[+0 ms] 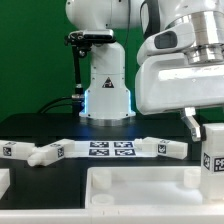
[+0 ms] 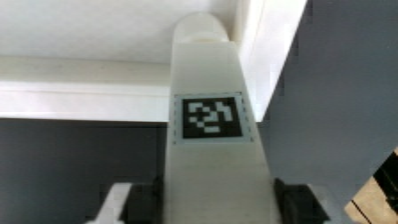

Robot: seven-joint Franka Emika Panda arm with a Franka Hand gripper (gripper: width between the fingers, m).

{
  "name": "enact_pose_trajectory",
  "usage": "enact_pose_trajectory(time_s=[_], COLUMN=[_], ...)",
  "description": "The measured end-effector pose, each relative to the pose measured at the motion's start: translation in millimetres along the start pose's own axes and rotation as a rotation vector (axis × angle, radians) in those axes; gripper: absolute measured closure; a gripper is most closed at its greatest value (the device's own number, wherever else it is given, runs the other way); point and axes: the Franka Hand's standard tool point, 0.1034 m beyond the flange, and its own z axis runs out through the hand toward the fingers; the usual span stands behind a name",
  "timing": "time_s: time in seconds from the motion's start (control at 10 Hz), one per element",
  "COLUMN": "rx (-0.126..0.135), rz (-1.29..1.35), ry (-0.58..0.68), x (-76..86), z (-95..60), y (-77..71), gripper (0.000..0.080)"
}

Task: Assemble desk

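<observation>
Jaws were clamped on 1 white leg (image 2: 214, 90), held upright over the tabletop panel (image 1: 140, 185), evidently for fitting at its corner. Other legs (image 1: 160, 148) lay on the table (image 1: 50, 130) beside the marker board (image 1: 110, 150), unfitted.

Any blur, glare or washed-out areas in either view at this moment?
Exterior view: the light is even, the white hand near the lens is washed out and soft, and a blue glow shows on the arm's base. Wrist view: the picture is soft throughout, the leg is pale and its tag is fuzzy-edged; there is no hard glare.
</observation>
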Motion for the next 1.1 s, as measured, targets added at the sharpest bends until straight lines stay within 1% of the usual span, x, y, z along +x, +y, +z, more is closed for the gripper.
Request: enact_pose_trajectory(time_s=[0.2,0.3,0.4,0.5,0.6,0.7,0.8,0.9,1.0,1.1], rx=[0.001,0.004,0.006,0.010,0.020,0.027,0.030,0.034,0.037,0.036], rz=[0.000,0.000,0.006,0.014,0.028,0.043,0.044,0.047,0.046,0.045], ry=[-0.007,-0.034,-0.038,-0.089,-0.181,-0.250,-0.292,-0.384,-0.410,-0.394], x=[-0.2,-1.2,3.7,3.0,5.2,8.7,7.3,-1.8,3.1,3.8], z=[-0.1,0.3,-0.4,3.0,4.6,5.4,6.9,5.4,3.8,5.5], y=[0.0,-1.0,-1.6,-1.3,-3.6,-7.1,-7.7,-8.8,-6.1,-7.0], gripper=[0.0515,0.0397,0.0397,0.0259,0.0176,0.0176,0.0154,0.0154,0.0151,0.0151])
